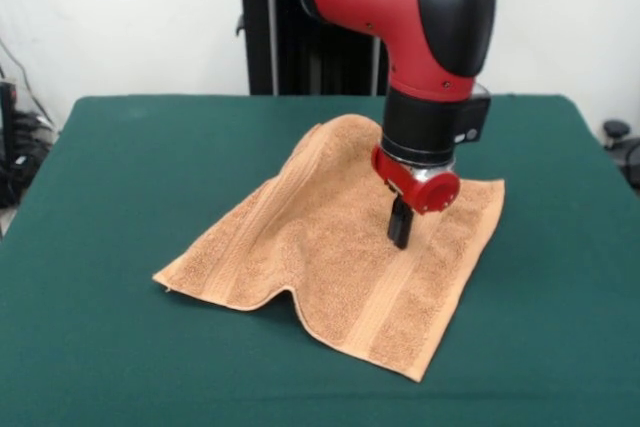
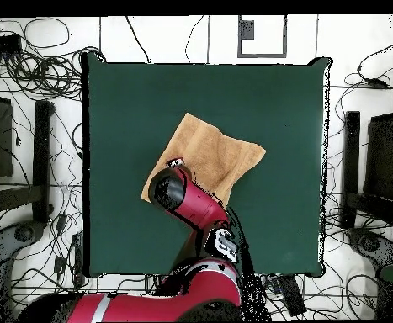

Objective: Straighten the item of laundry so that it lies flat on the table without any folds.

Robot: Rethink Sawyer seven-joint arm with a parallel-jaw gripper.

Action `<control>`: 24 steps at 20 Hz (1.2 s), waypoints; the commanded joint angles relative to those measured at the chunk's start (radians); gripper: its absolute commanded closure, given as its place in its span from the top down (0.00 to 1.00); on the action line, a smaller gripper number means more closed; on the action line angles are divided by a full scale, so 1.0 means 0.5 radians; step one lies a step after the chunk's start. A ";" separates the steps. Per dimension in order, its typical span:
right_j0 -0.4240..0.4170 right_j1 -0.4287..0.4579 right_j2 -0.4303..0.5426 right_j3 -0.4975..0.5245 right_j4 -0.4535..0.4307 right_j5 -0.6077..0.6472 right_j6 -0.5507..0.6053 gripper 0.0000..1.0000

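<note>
The orange-tan towel (image 1: pixel 330 237) lies on the dark green table (image 1: pixel 100 197), mostly spread out. A fold bulges up along its far left side and a small wave lifts its near edge. A woven band runs near its right edge. My gripper (image 1: pixel 400 237) points straight down onto the towel's far right part. Its black fingers look closed together with the tips pressed into the cloth. In the overhead view the towel (image 2: pixel 220 151) lies at the middle of the table (image 2: pixel 132 109), and the red arm covers the towel's corner nearest the robot and hides the gripper.
The black pedestal (image 1: pixel 300 57) stands behind the table's far edge. Cables and stands (image 2: pixel 31 126) surround the table on the floor. Green table surface shows on all sides of the towel.
</note>
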 commanded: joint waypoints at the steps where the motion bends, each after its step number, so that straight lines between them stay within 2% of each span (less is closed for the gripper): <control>1: 0.010 0.539 0.488 -0.230 0.211 -0.435 0.704 0.00; 5: 0.043 0.425 0.508 -0.161 0.289 -0.291 0.746 0.00; 10: -0.059 0.298 0.629 -0.041 0.238 -0.213 0.745 0.00; 16: -0.054 0.188 0.638 0.024 0.265 -0.073 0.735 0.00; 21: 0.301 0.186 0.300 -0.119 0.555 0.235 0.845 0.00; 24: 0.524 0.257 0.051 -0.269 0.687 0.467 0.985 0.00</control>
